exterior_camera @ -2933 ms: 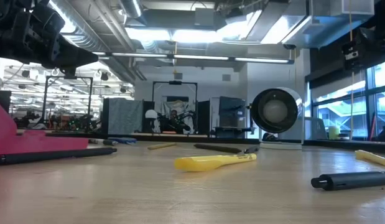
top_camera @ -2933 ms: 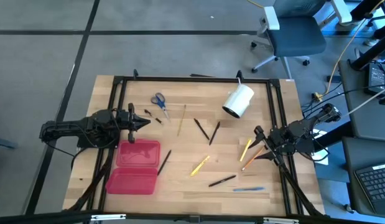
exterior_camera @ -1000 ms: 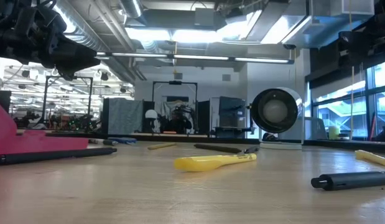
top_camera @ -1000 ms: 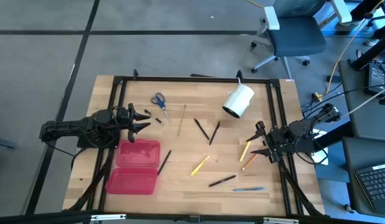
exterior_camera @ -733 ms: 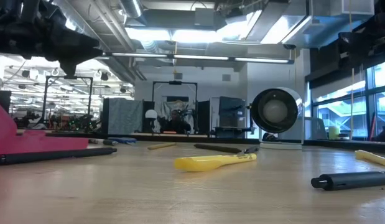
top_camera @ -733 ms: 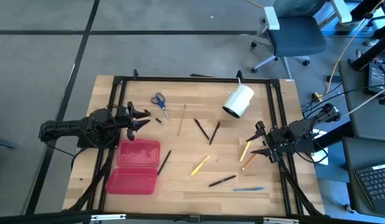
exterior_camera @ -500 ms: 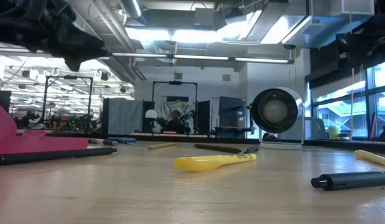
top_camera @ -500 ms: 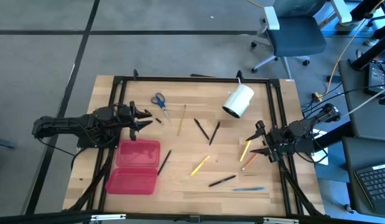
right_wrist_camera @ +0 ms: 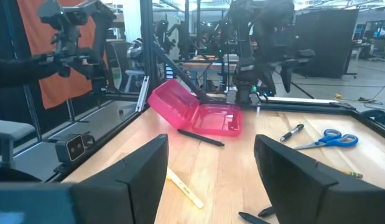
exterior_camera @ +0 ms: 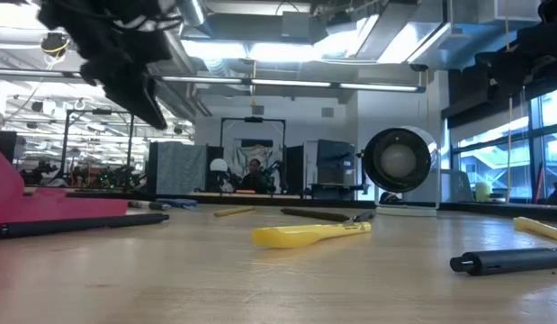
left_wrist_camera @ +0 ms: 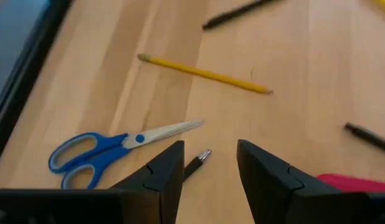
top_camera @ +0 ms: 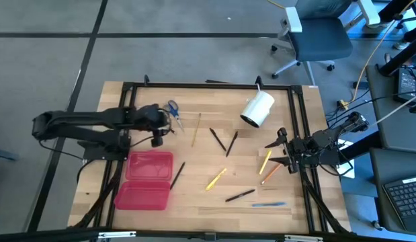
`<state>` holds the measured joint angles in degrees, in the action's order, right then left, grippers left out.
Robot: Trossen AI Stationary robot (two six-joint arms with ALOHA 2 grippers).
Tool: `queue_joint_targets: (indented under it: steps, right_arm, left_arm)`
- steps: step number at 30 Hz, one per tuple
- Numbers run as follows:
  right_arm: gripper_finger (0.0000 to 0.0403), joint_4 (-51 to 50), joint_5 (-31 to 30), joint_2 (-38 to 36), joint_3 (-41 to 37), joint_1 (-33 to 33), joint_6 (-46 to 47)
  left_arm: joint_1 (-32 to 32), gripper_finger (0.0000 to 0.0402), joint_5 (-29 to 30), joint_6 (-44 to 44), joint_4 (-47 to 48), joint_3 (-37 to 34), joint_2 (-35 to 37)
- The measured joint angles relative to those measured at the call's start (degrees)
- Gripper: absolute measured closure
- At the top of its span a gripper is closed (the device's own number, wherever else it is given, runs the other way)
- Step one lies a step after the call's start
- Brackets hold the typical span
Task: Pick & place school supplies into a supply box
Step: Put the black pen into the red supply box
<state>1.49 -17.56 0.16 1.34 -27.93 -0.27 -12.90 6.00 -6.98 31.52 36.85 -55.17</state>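
Note:
My left gripper (left_wrist_camera: 209,167) hangs open above the table's far left part, tipped down, with nothing between its fingers. Below its gap a short black pen's tip (left_wrist_camera: 199,159) lies on the wood. The blue-handled scissors (left_wrist_camera: 111,150) lie flat just beside it, and a yellow pencil (left_wrist_camera: 204,73) lies farther off. The red supply box (top_camera: 147,178) lies open on the near left, nearer than the gripper (top_camera: 166,124). My right gripper (top_camera: 275,154) waits open at the right edge, beside a yellow pen (top_camera: 265,161) and an orange one (top_camera: 269,173).
A white cylinder (top_camera: 257,109) lies on its side at the far right. Black pens (top_camera: 217,139) (top_camera: 177,175) (top_camera: 240,195), a yellow pen (top_camera: 216,178) and a blue pen (top_camera: 268,204) are scattered over the middle. A black frame (top_camera: 208,86) runs along the table's edges.
My left arm has stretched out: its gripper has come down a little, gone toward the table's right and far side to just beside the scissors, and tipped from level to pointing down. The supplies and the box lie as before.

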Motion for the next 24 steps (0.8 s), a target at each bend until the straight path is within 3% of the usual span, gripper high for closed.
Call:
queue_joint_targets:
  steps: [8, 17, 24]
  right_arm:
    - [0.0161, -0.04, 0.09, 0.0, 0.01, 0.0, 1.66]
    - [0.0161, -0.1, 0.2, -0.01, -0.01, 0.0, 1.57]
    - [0.0161, -0.12, 0.21, -0.01, 0.0, 0.0, 1.52]
  left_arm:
    - [-3.51, 0.0258, -5.51, -7.65, 0.45, 2.96, -12.96]
    - [-6.41, 0.0258, -3.95, -15.49, -0.2, 2.96, -24.56]
    - [-8.11, 0.0258, -2.0, -20.42, -3.57, 2.97, -29.48]
